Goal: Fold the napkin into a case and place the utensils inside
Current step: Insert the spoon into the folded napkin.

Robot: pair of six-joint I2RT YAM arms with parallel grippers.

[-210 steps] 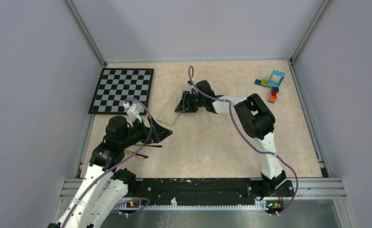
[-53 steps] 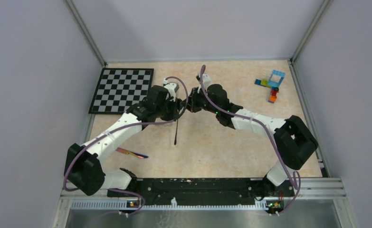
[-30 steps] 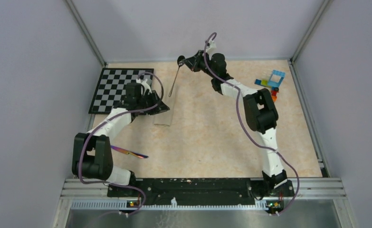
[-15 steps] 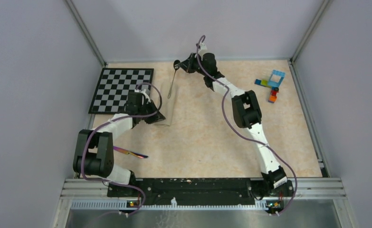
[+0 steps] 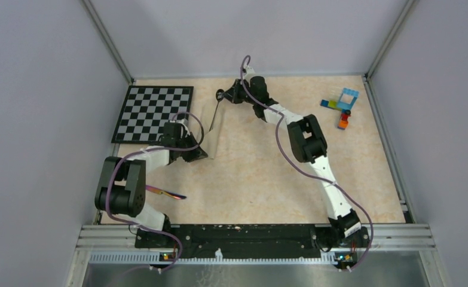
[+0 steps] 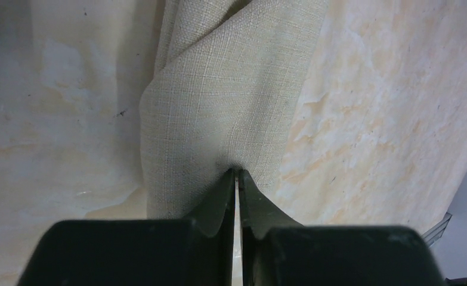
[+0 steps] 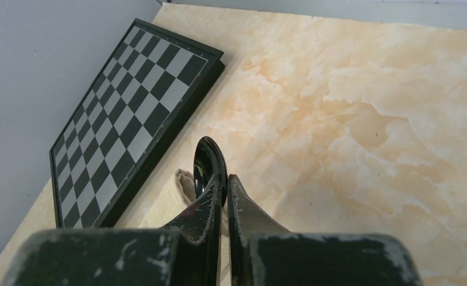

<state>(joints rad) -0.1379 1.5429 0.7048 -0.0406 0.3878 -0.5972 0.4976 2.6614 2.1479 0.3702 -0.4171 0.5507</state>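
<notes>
Far left board [image 5: 153,113]; case [image 5: 213,139] just right of it; toy bricks [image 5: 342,106] far right

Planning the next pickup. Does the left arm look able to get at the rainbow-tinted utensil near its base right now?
Probably not yet: the left fingers are shut on the case. The rainbow-tinted utensil lies uncovered near that arm, so after letting go it likely could.

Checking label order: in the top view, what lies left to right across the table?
board → case → bricks. The spoon in the right gripper and the left gripper overlap the case, so they are left out.
</notes>
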